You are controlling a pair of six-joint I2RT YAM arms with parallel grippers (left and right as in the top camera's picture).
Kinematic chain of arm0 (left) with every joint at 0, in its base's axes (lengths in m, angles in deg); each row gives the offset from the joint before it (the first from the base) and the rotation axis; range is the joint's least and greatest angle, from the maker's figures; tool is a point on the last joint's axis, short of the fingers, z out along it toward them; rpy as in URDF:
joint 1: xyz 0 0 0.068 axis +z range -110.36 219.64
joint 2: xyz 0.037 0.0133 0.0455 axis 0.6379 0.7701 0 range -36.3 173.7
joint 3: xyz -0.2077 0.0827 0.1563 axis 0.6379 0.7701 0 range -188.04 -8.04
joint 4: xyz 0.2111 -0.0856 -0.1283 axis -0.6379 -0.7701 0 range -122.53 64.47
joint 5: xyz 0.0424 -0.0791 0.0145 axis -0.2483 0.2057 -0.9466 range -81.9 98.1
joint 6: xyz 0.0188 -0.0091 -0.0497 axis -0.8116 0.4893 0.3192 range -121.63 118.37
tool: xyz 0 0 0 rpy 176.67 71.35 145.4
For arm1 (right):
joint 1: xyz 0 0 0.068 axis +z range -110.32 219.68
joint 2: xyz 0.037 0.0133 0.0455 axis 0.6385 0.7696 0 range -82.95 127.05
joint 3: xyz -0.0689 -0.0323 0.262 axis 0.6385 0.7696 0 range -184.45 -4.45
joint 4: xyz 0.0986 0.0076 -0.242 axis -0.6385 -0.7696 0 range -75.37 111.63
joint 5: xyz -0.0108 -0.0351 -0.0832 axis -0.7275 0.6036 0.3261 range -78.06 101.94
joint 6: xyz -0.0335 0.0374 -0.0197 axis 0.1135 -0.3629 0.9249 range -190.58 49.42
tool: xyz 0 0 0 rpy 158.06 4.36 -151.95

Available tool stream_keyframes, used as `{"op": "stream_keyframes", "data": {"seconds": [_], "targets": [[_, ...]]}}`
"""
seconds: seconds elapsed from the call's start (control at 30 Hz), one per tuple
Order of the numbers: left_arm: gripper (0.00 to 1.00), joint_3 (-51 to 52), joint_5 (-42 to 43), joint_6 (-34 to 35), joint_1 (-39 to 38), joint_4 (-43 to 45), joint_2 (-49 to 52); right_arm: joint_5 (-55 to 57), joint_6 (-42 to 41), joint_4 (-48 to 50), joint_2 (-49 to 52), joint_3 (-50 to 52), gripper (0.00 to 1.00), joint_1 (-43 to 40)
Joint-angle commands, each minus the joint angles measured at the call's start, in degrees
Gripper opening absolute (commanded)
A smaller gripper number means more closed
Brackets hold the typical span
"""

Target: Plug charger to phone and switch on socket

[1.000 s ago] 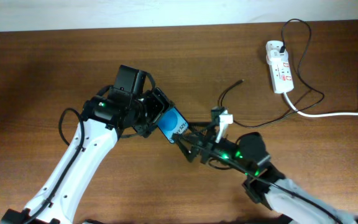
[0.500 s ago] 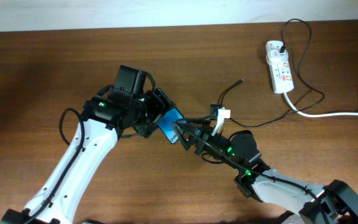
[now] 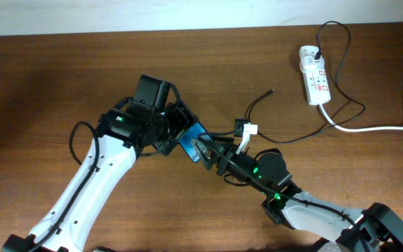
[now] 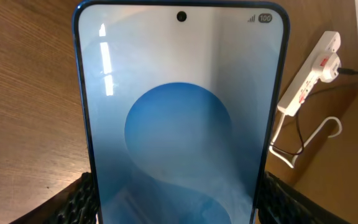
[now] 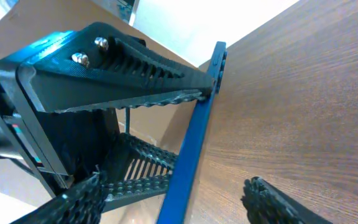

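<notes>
The right tool (image 5: 176, 190) has slid closer, ribbed jaws wide at the slim glossy phone (image 4: 179, 124) the left tool (image 4: 178, 202) clamps.

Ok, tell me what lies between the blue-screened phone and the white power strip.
Overhead view: the thin black charger cable, plug tip free, on the wooden table between slim blue phone and white power strip.

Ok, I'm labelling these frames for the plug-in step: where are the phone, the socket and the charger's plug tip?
phone (image 4: 179, 124): left wrist view, middle of the screen.
socket (image 3: 315, 78): overhead view, middle of its white face.
charger (image 3: 271, 90): overhead view, free plug tip.
</notes>
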Motion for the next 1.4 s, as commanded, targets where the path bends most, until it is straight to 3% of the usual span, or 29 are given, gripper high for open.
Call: {"op": "stream_keyframes", "data": {"seconds": [0.0,0.17,0.47,1.37], "targets": [[0.36,-0.04,-3.28,0.52,-1.66,1.42,-0.04,1.79,-0.20,0.04,0.42,-0.83,0.67,0.68],[0.35,-0.04,-3.82,0.52,-1.77,1.57,-0.04,1.79,-0.24,-0.04,0.42,-0.83,0.55,0.70],[0.31,-0.04,-3.82,4.00,-1.77,1.84,1.36,2.45,-1.97,-0.04,0.42,-0.83,0.52,0.70],[0.33,-0.04,-6.80,4.24,-3.87,4.09,1.81,7.67,-3.63,-3.08,0.42,-1.16,0.43,2.49]]}}
